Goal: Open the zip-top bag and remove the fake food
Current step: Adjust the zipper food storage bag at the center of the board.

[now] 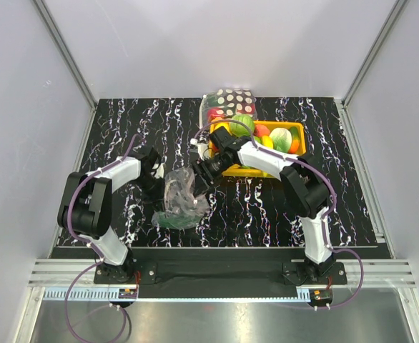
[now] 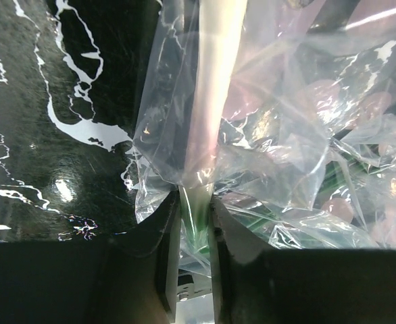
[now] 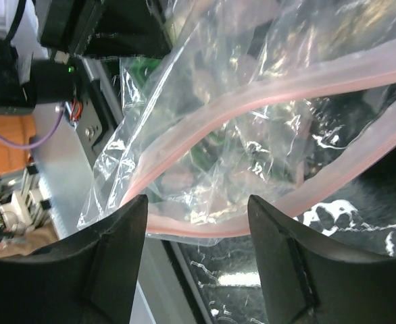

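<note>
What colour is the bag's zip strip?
Pink; the zip strip shows best in the right wrist view.

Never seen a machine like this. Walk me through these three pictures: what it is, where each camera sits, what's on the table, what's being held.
These are two robot arms bolted to a table's near edge. The overhead view shows both: the left arm and the right arm meet over a see-through zip-top bag on the black marbled table. Behind them sit a yellow bin of fake food and a polka-dot bag. The other two pictures come from a camera on each wrist. The left wrist view shows that arm's jaws pinched narrow on the bag's edge. The right wrist view shows its jaws wide apart, holding nothing, facing the pink zip strip, which is parted.
</note>
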Motion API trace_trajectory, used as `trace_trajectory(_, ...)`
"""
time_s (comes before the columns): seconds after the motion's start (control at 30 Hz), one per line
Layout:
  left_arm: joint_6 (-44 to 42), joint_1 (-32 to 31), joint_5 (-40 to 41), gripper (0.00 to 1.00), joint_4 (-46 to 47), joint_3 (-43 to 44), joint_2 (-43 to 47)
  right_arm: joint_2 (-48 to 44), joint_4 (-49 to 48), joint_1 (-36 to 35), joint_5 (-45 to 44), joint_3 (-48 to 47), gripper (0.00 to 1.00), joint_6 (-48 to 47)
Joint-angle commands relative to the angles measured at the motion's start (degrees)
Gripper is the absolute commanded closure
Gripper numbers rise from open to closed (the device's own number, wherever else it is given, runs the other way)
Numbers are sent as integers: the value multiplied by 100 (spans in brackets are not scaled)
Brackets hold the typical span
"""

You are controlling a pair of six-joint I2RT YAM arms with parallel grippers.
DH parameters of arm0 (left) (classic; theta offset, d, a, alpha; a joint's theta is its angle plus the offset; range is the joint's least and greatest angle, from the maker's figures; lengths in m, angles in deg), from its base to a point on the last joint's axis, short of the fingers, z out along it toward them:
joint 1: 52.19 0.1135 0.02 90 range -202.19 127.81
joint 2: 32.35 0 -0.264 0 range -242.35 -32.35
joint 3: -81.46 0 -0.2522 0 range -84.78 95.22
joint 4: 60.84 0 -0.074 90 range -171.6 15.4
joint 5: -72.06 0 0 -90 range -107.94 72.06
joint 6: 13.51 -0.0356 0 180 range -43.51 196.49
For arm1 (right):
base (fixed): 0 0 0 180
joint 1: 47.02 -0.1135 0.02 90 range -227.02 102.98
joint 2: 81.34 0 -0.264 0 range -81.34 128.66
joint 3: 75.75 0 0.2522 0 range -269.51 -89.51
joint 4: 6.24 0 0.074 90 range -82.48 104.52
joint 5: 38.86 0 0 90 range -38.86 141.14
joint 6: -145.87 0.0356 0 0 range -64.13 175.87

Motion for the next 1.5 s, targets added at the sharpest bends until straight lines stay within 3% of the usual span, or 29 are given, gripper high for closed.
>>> trace_trajectory(0.0,-45,27,-170,84,132,41,-23,186,407,-35,434,-353,32,-246)
trace_trajectory(0.43,-62,27,-214,84,140,59,21,459,-225,-97,953,-995,32,519)
trace_trajectory(0.97,-80,27,-187,85,132,269,-40,634,1268,-307,531,-1240,32,-588)
trace_trajectory(1.03,-80,27,-196,85,140,313,-67,722,1470,-325,592,-1346,36,-667)
trace_trajectory(1.07,-88,27,-205,85,149,322,-76,749,1523,-334,610,-1434,47,-694)
trace_trajectory(1.13,-80,19,-187,85,175,366,-111,697,1567,-325,688,-1452,58,-720)
trace_trajectory(1.17,-71,19,-179,85,175,401,-128,670,1585,-334,706,-1496,72,-720)
trace_trajectory(1.3,-62,27,-4,85,228,507,-190,442,2032,-308,548,-1838,93,-782)
trace_trajectory(1.47,-80,27,304,85,263,612,-207,29,2718,-264,461,-2408,96,-712)
